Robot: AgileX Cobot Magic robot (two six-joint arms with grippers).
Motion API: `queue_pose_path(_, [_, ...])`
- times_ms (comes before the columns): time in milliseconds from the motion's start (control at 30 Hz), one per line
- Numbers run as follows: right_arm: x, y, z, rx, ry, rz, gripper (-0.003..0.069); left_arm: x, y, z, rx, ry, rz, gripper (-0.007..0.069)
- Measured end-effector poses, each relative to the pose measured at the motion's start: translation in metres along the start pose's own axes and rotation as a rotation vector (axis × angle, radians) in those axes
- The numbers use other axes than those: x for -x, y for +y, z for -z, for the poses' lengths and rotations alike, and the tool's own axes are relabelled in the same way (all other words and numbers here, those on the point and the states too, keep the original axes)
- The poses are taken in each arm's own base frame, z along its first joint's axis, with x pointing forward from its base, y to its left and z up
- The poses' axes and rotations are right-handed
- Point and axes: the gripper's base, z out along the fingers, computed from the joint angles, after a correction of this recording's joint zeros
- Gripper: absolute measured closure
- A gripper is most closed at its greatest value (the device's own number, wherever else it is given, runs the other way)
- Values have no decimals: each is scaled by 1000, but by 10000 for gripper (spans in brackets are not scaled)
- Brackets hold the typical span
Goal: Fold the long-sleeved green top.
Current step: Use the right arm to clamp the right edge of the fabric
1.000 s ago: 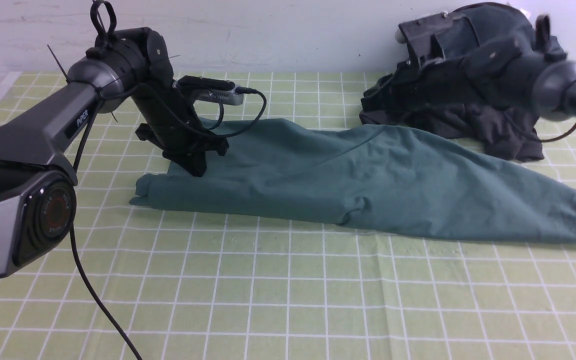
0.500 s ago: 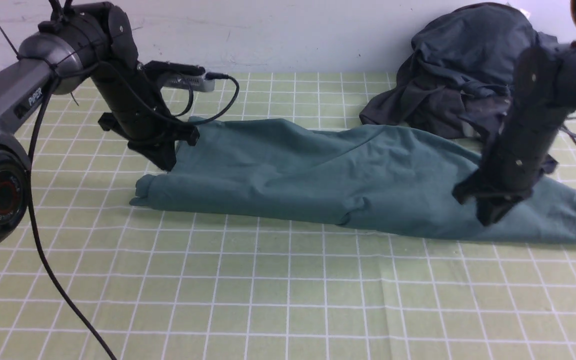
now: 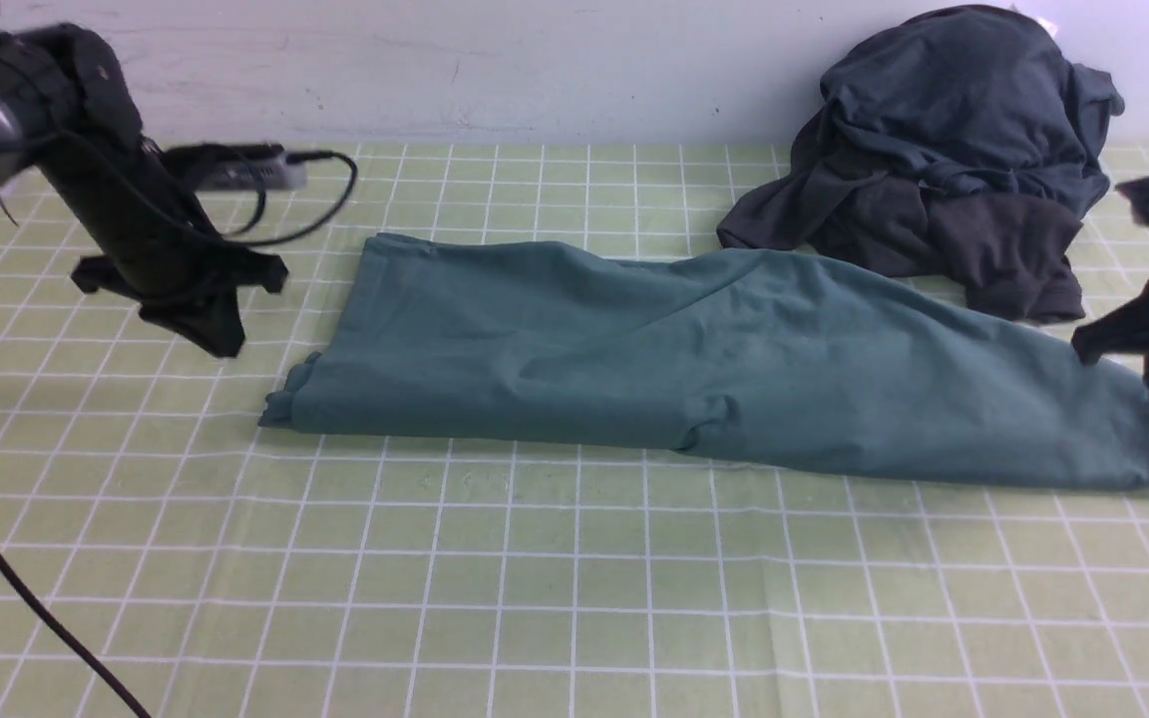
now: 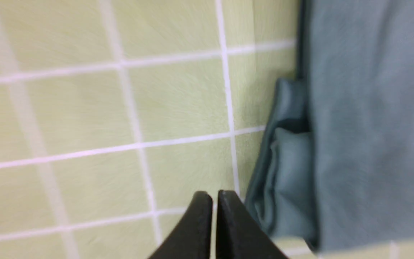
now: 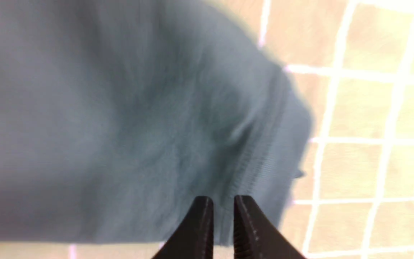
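While neither gripper holds any cloth, read your scene outward from the tips.
Left gripper (image 4: 210, 197): jaws pressed together and empty, hanging over bare mat just beside the top's left end.
Right gripper (image 5: 223, 202): jaws parted by a slim gap with nothing between them, poised over the ribbed cuff (image 5: 261, 162).
Green long-sleeved top (image 3: 694, 369): lies as a long flat band across the middle of the checked mat (image 3: 574, 598). Stacked layers at its left end suggest it is already folded lengthwise, and one sleeve trails toward your right arm.
Why so: a narrow strip with an arm at each end suits a crosswise fold, I judge.
Dark garments (image 3: 944, 170): heaped far right against the top's far edge, not yours to fold.
Next move: probably bring that sleeve inward, and spread your left jaws before any grasp.
Risk: a pinch at the cuff may catch only one layer.
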Motion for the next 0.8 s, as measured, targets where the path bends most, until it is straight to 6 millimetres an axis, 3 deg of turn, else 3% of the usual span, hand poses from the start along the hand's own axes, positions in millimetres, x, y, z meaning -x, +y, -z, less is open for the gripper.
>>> queue_pose_path(133, [-4, -13, 57, 35, -132, -69, 560, -9, -8, 102, -3, -209, -20, 619])
queue_pose_path(200, [-5, -16, 62, 42, -143, -85, 552, -16, -12, 125, -10, -256, -31, 619])
queue_pose_path(233, [-8, -24, 67, 52, -151, -115, 530, -28, -20, 156, -24, -318, -49, 619])
queue_pose_path(333, [-19, -41, 54, 76, -108, -200, 454, -67, -45, 205, -68, -422, -113, 619])
queue_pose_path(400, [-24, -47, 40, 88, -86, -236, 419, -86, -55, 215, -91, -464, -134, 619])
queue_pose_path(433, [-26, -50, 29, 100, -85, -266, 402, -105, -65, 229, -102, -514, -151, 619])
queue_pose_path(533, [-28, -53, -3, 138, -51, -326, 370, -140, -78, 238, -116, -566, -164, 619])
queue_pose_path(667, [-27, -47, -47, 154, 21, -335, 344, -176, -85, 227, -122, -538, -153, 619])
queue_pose_path(800, [-28, -42, -75, 158, 84, -326, 309, -195, -86, 217, -108, -530, -139, 619])
